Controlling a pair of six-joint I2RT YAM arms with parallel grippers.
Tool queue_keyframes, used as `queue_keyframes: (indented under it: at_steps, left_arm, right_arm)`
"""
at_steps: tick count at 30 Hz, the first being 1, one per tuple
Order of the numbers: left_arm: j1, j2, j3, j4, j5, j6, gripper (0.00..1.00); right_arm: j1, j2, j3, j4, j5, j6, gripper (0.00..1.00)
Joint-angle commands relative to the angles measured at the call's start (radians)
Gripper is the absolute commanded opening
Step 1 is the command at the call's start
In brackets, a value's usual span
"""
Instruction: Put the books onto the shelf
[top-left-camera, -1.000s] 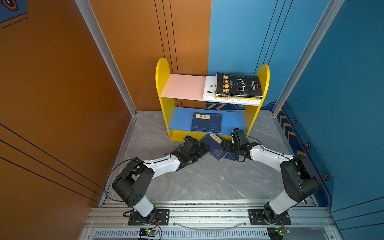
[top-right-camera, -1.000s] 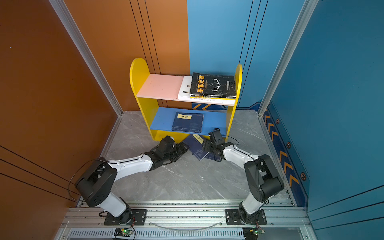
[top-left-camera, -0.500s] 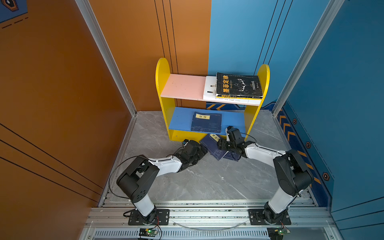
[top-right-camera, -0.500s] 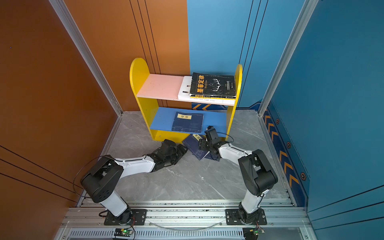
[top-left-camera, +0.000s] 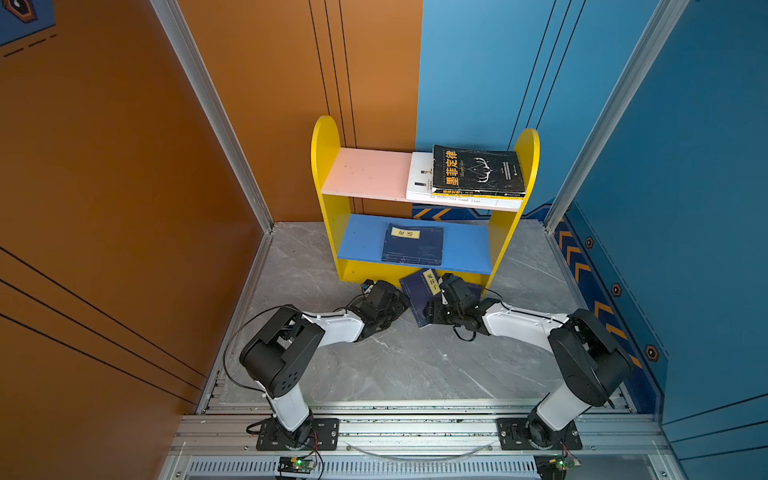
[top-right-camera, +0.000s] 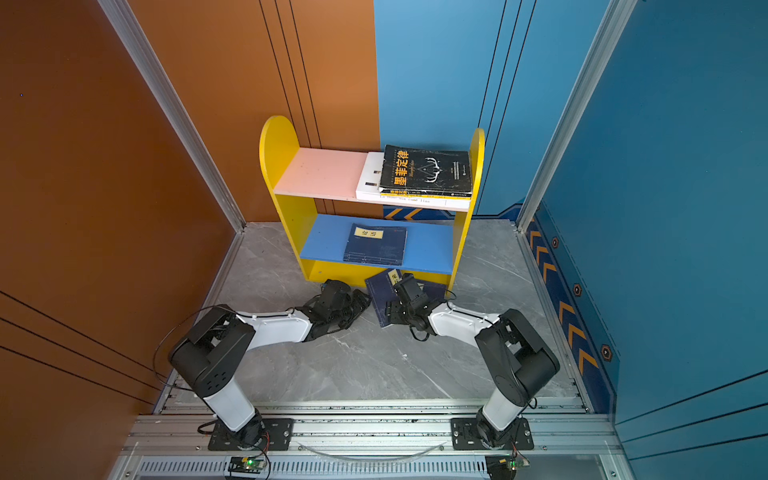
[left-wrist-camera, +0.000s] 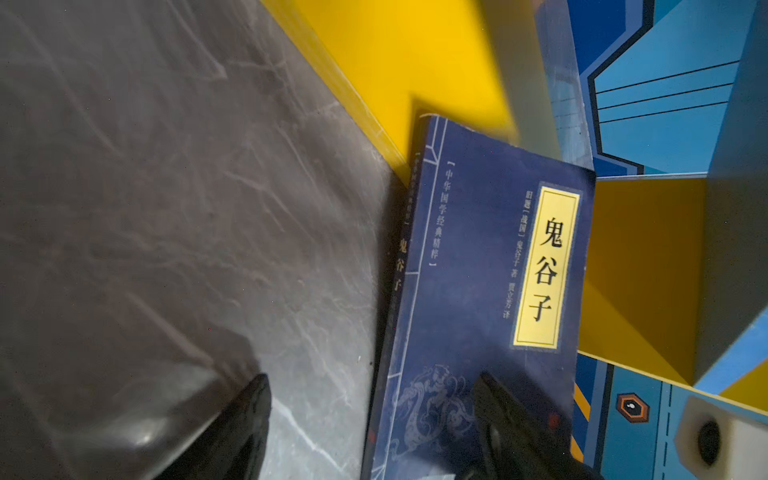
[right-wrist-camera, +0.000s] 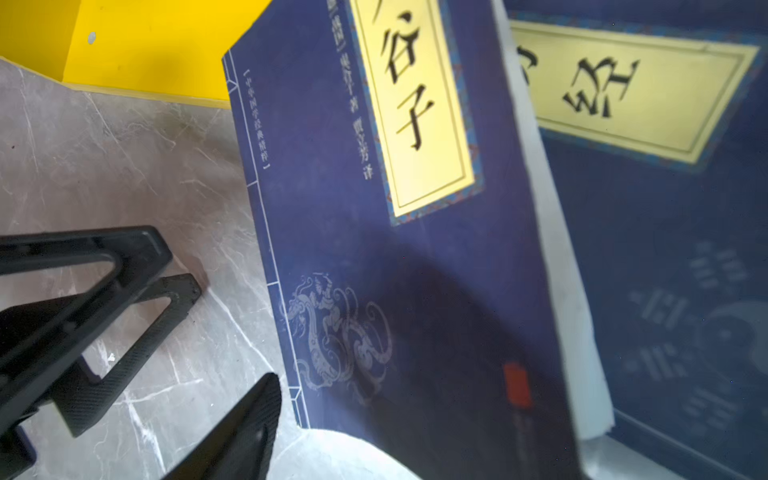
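The shelf (top-left-camera: 326, 166) stands at the back with a white book (top-left-camera: 419, 174) and a black book (top-left-camera: 478, 168) stacked on its pink board. One navy book (top-left-camera: 411, 245) lies on the blue board. Another navy book (top-left-camera: 417, 291) (right-wrist-camera: 395, 249) lies tilted on the floor at the shelf's foot, partly over a third navy book (right-wrist-camera: 665, 249). My left gripper (top-left-camera: 401, 309) (left-wrist-camera: 372, 376) is open at its spine side. My right gripper (top-left-camera: 430, 313) is open at its near edge. One fingertip (right-wrist-camera: 249, 415) shows clear of the corner; the book hides the second.
An orange wall (top-left-camera: 124, 208) closes the left side and a blue wall (top-left-camera: 685, 208) the right. The grey marble floor (top-left-camera: 415, 365) runs forward to an aluminium rail (top-left-camera: 415, 428) that carries both arm bases. The shelf's yellow base strip (left-wrist-camera: 395, 62) is just behind the floor books.
My right gripper has slid left along the floor, over the tilted navy book. The left arm's elbow has swung toward the middle while its gripper stayed by the book's spine.
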Motion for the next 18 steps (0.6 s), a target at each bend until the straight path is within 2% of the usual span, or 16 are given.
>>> queue_keyframes:
  at_steps: [1,4,6,8,11,18]
  left_arm:
    - [0.006,0.039,0.028,0.002,0.043,0.042,0.77]
    - [-0.003,0.058,0.051,0.001,0.061,0.05,0.76]
    - [-0.011,0.068,0.062,0.001,0.065,0.055,0.76]
    - [-0.019,0.08,0.07,0.002,0.07,0.053,0.76]
    - [-0.029,0.103,0.081,0.001,0.081,0.041,0.75]
    - [-0.04,0.135,0.12,-0.011,0.094,0.035,0.74]
  right_arm:
    - [0.001,-0.021,0.052,-0.116,0.087,0.047,0.72]
    - [0.002,-0.086,0.041,-0.183,0.208,0.058,0.76]
    - [-0.011,-0.138,0.015,-0.183,0.234,0.036,0.77]
    - [-0.04,-0.163,0.008,-0.182,0.22,0.011,0.78]
    - [-0.083,-0.118,0.038,-0.195,0.169,-0.009,0.74]
    - [-0.071,0.028,0.131,-0.164,0.139,-0.024,0.66]
